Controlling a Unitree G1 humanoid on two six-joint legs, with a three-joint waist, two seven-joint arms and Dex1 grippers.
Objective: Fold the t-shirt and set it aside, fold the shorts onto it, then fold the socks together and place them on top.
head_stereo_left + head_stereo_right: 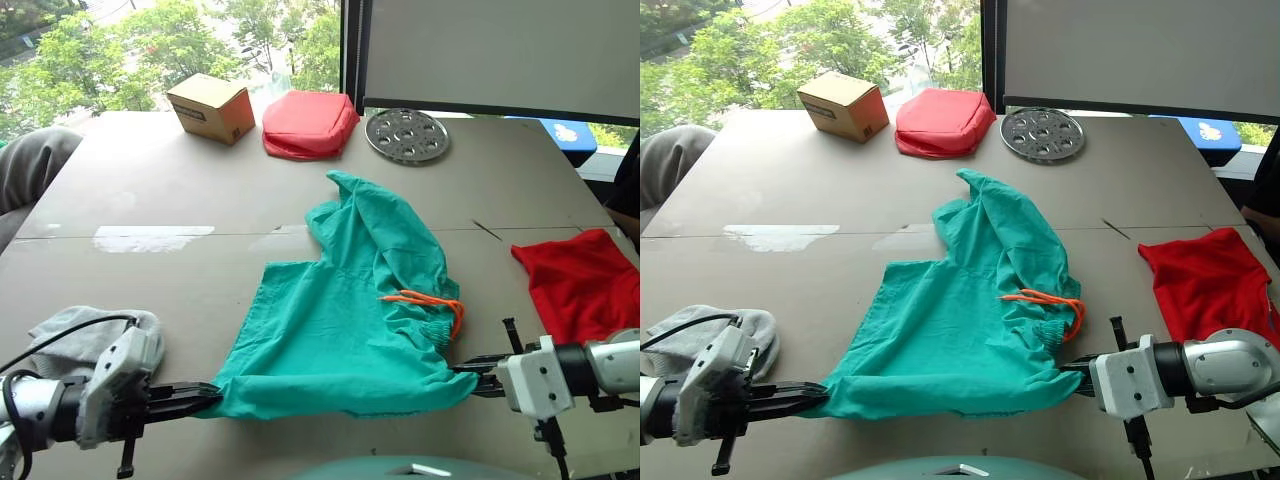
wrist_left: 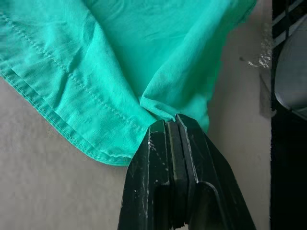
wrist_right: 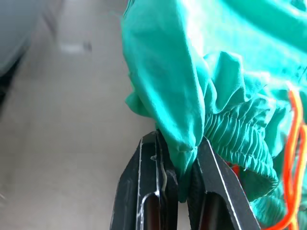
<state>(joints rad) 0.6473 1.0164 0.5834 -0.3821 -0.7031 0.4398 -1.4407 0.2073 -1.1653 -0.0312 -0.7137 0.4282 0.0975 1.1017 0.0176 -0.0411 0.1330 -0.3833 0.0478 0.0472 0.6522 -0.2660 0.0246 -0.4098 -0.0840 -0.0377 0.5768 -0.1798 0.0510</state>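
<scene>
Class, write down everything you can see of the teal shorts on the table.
The shorts are thin teal-green cloth with stitched hems, a gathered waistband and an orange drawstring. They lie wrinkled and partly spread on the table, one part bunched toward the far side. The left gripper pinches one near corner, the right gripper pinches the other by the waistband.

T-shirt [image 1: 583,283] cut off by the right picture edge.

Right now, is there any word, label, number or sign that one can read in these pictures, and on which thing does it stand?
None can be read.
Cardboard box: a dark label on its side, too small to read.
Blue thing beyond the table's far right corner: a white mark, too blurred to read.
Shorts, t-shirt, socks: no print visible.
</scene>
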